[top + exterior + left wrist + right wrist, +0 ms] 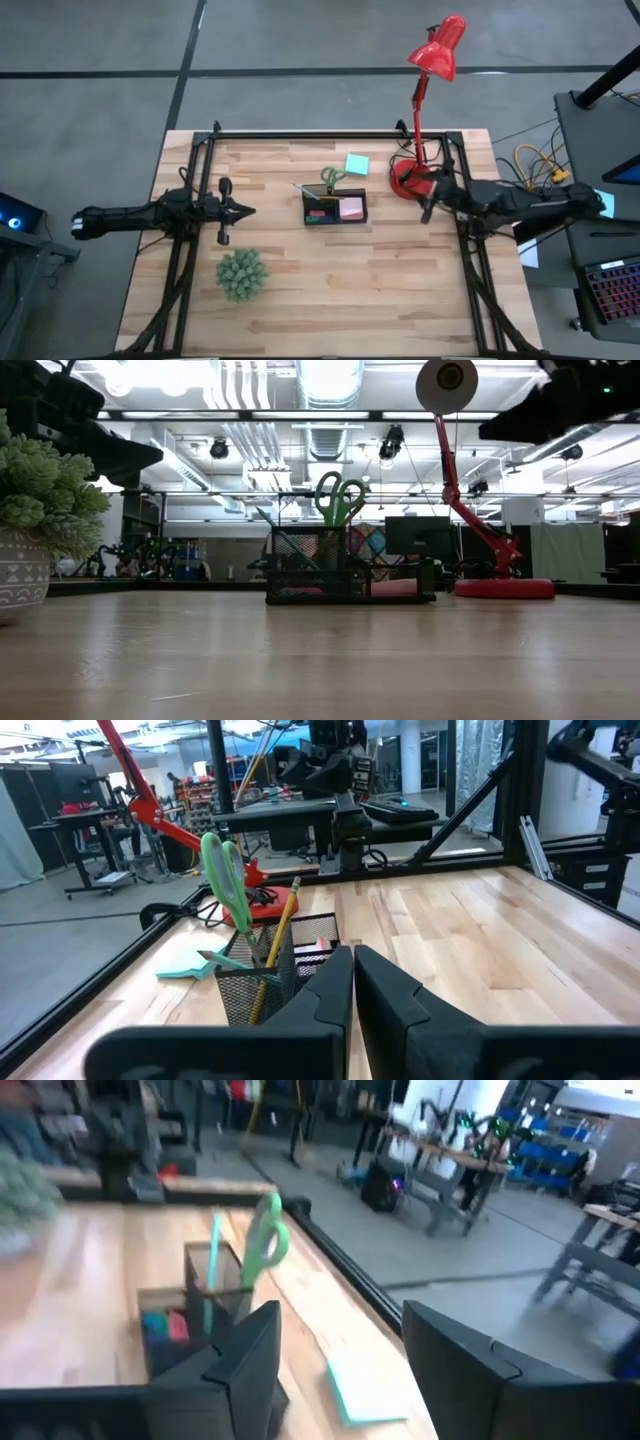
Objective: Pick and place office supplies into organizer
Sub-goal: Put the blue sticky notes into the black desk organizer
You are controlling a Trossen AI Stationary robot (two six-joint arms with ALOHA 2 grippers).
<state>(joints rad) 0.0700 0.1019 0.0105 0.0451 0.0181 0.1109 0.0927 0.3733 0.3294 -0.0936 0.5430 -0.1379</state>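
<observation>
Nearest the table's front edge, left of the black mesh organizer (335,207): green spiky plant ball (242,273). Level with organizer, on its left: left gripper (246,211), fingers pressed together, holding nothing, pointing at organizer. Inside organizer: green-handled scissors (332,179) upright with yellow pencil (272,952) and teal pen (211,1272) in cup section, pink sticky-note pad (351,208) in tray section, small erasers (167,1324) alongside. On organizer's right: right gripper (430,203), fingers half open, empty, close to red desk lamp (428,96). Just behind organizer, flat on wood: teal sticky-note pad (356,164).
</observation>
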